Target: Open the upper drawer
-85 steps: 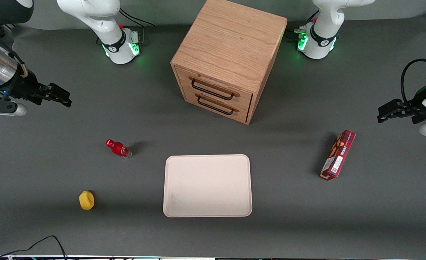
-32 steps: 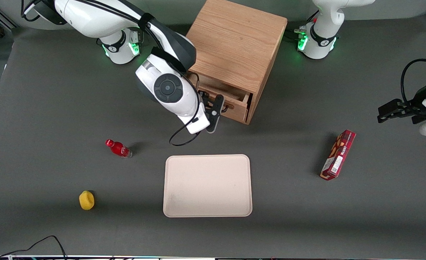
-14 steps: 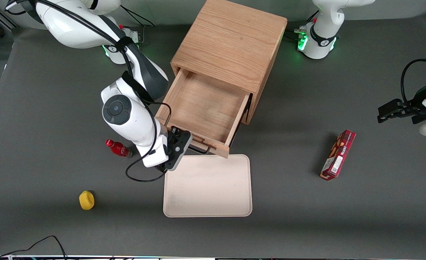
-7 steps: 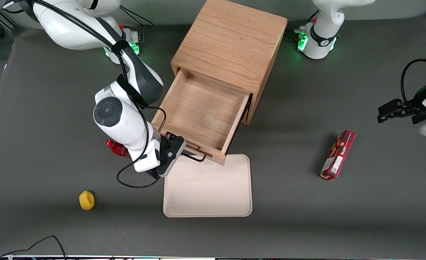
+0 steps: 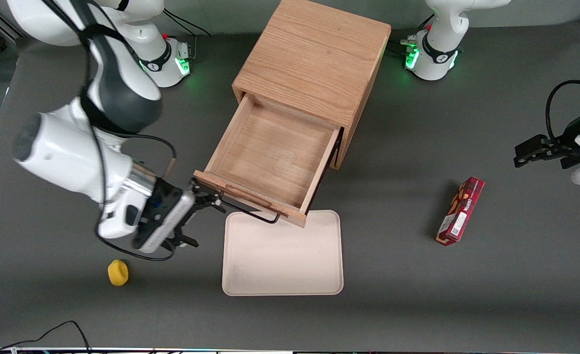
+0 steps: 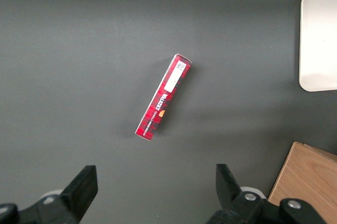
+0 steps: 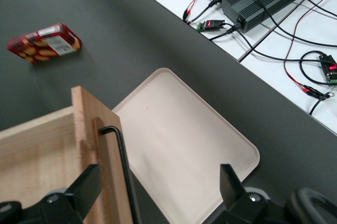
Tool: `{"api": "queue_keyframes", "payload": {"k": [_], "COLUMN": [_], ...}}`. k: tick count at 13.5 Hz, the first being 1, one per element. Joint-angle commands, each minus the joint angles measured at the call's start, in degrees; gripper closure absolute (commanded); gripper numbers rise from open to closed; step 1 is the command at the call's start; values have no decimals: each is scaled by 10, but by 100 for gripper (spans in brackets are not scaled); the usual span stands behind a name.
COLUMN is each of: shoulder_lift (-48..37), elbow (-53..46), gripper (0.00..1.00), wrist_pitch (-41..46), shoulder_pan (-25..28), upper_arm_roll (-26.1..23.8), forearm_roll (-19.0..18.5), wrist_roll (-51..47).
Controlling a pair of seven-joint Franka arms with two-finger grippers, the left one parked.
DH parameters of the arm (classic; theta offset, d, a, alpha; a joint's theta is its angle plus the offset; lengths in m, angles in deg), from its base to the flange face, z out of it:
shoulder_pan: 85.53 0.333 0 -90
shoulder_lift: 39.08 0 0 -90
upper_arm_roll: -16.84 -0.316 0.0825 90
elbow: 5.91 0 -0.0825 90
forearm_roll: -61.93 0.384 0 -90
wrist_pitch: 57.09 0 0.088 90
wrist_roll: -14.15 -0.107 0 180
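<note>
In the front view, the upper drawer [image 5: 269, 157], a shallow light-oak tray with a thin black wire handle [image 5: 248, 210], is seen drawn well out of the boxy wooden cabinet [image 5: 314, 59], its front panel reaching over the rim of the flat cream rectangular tray [image 5: 282, 265] on the dark grey worktop [image 5: 418, 295]. The drawer's inside is bare. The gripper [image 5: 197, 212] is held just beside the handle's end toward the working arm's end of the worktop, its fingers spread and nothing between them. A small yellow object [image 5: 118, 272] lies nearer the camera than the gripper, and a long red carton [image 5: 460, 210] lies toward the parked arm's end.

In the left wrist view, only the red carton [image 6: 164, 96], a corner of the cream tray [image 6: 319, 40] and a corner of the cabinet [image 6: 308, 182] are shown.

In the right wrist view, the drawer's front panel [image 7: 97, 155] and the bend of the wire handle [image 7: 120, 155] are seen close to the spread fingers [image 7: 231, 184], with no contact visible.

The drawer is judged rigid and fairly light, running straight on its guides. The handle is thin, stiff and probably smooth, so it is best taken near its middle, for a pull square to the front; a hold at one end may skew the drawer.
</note>
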Motion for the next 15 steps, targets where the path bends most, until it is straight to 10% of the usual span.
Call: {"api": "queue_keyframes", "payload": {"k": [1,5,8,15], "shoulder_lift": [-71,-189,-231,-263], "elbow": [19,98,105,133], "gripper": [0,0,0,0], "wrist_pitch": [81,221,338,345], "shoulder_pan": [-26,-57,-67,-92], "upper_arm_roll": [29,98,102,95], "forearm_roll": [24,-53,-197,-216], "wrist_roll": [-83,-192,-304,-359]}}
